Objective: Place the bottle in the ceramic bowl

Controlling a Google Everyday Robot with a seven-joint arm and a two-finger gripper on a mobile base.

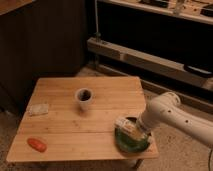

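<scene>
A dark green ceramic bowl (131, 142) sits near the front right corner of the wooden table (65, 125). Over it, low down and just above the inside, is the pale bottle (124, 125). The bottle lies tilted, not standing up. I can't tell if it touches the bowl's bottom. The rest of the bowl looks like plain shiny green.

Near the middle of the table stands a small white cup (84, 98). It is upright, and the inside looks dark. I can't tell what is in it.

By the left edge lies a small pale flat packet (38, 109). Near the front left corner lies an orange-red oblong thing (36, 144). Both are well apart from the bowl.

The white arm (177, 117) comes in from the right side. It bends at a round joint and reaches down and left toward the bowl. The gripper (134, 129) is right over the bowl, at the bottle. The bottle sits at its tip, and it seems to be letting go of it. I cannot make out how the two fingers are set.

Behind the table there are dark shelves (155, 45) along the wall.
</scene>
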